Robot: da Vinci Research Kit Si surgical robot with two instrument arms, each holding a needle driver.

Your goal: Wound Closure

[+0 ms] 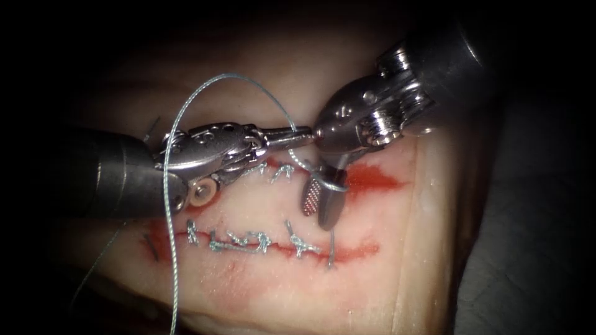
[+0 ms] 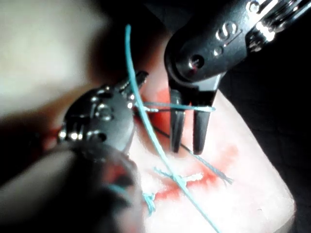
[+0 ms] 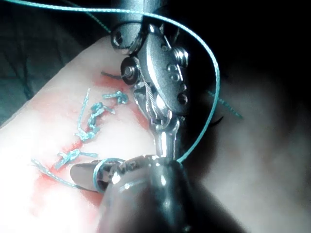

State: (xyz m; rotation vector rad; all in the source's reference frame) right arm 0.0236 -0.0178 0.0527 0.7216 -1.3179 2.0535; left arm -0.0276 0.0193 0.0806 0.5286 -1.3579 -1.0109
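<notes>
Wrapping thread (image 1: 205, 93) rings the right tool (image 1: 320, 201), jaws apart, empty, over the tissue (image 1: 248, 211). Left tool (image 1: 298, 133) jaws clamp thread above the cut (image 1: 366, 180). Needle unseen. Judgement: keep loop seated, tension even.

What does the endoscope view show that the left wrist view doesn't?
Endoscope view: the thread's whole tall loop and the full lower row of stitches. Left wrist view: thread crossing both jaws of the open right hand. Both: the left hand shut on the thread, red fluid on the tissue. I can't find the needle.
</notes>
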